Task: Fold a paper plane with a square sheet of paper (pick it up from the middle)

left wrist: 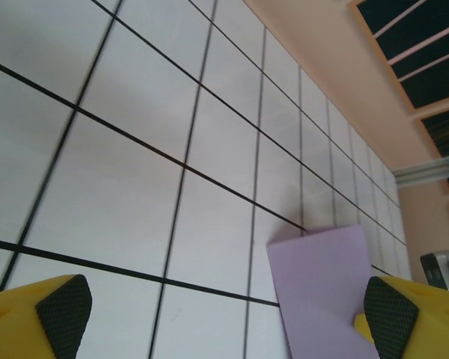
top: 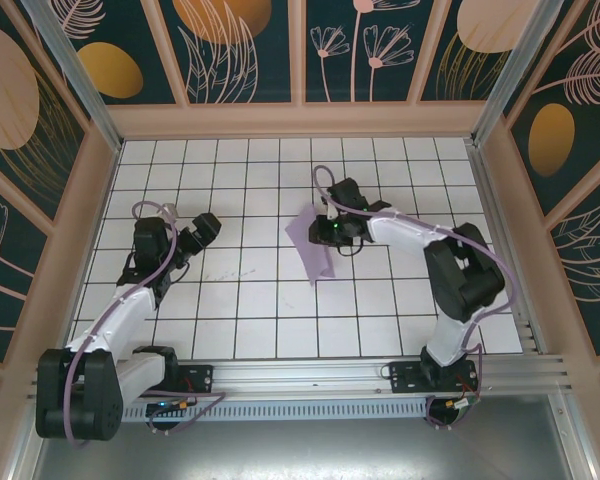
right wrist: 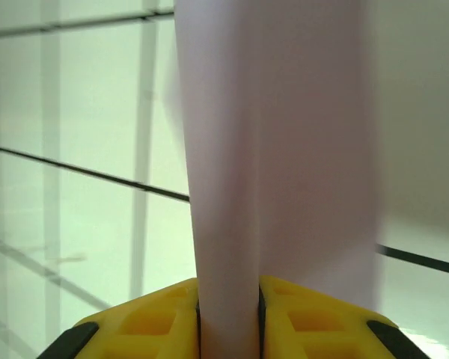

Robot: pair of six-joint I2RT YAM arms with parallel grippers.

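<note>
Two yellow jaws of the right gripper [right wrist: 228,318] are pressing together on a raised ridge of the square sheet of paper [right wrist: 277,149]. The thin lavender paper is standing up between them as a narrow pinched pleat, and more of the sheet is spreading away to the right of it. Seen from above, this gripper is sitting over the middle of the sheet, which is lying just right of centre on the white tiled table [top: 240,290]. One part is tenting up toward the jaws and a lower corner is pointing toward the near edge. Well apart on the left, the left gripper [top: 195,232] is hovering with its jaws spread wide and is holding nothing; its wrist camera is looking across bare tiles to one corner of the sheet.

The step in hand is probably the pick-up from the middle. Doing it well likely means gripping firmly enough that such thin paper is not sliding out, then raising it straight and slowly so both halves are hanging evenly — the pinched ridge is where the centre crease should form. A pinch sitting off centre would probably skew every later fold. The left gripper is best left clear until the sheet is off the tiles.
</note>
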